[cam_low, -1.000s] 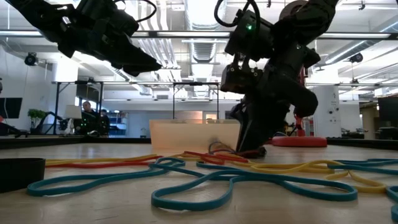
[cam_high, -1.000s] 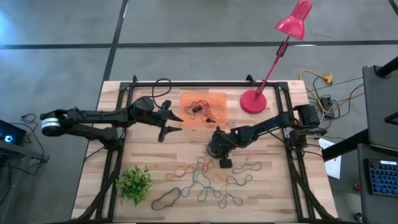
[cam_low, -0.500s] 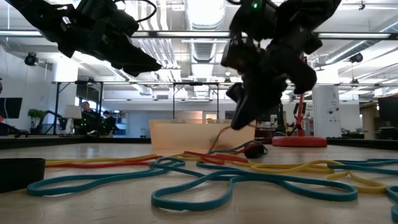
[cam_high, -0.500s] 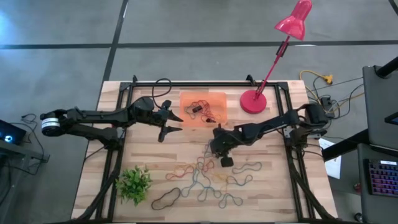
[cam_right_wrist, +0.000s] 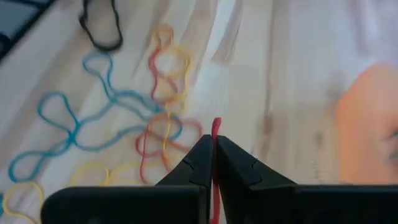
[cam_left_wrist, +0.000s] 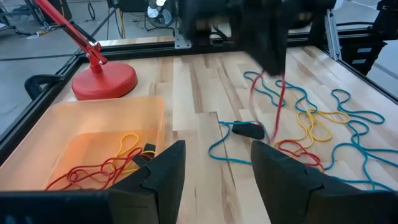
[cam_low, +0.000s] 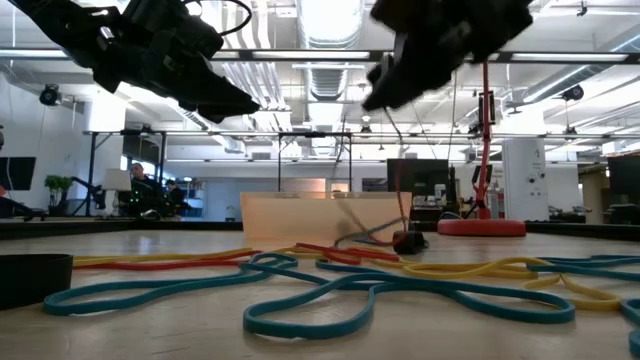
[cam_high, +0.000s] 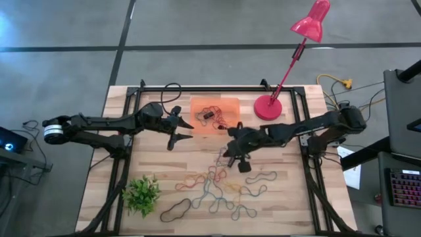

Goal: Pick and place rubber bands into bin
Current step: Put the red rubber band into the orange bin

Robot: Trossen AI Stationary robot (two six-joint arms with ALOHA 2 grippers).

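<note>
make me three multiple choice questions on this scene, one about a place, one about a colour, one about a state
1. Where is the bin on the table?
A. at the far edge, beside the lamp base
B. at the near edge, beside the plant
C. under the left arm's elbow

2. What colour is the band pinched by the right end effector?
A. black
B. red
C. blue

3. What state is the left end effector in?
A. shut on a yellow band
B. shut on nothing
C. open, holding nothing

Answers:
1. A: the high view shows the orange tray at the far side, next to the red lamp base.
2. B: the right wrist view shows a red strand clamped between the closed fingers.
3. C: in the left wrist view its fingers stand apart with nothing between them.
</note>
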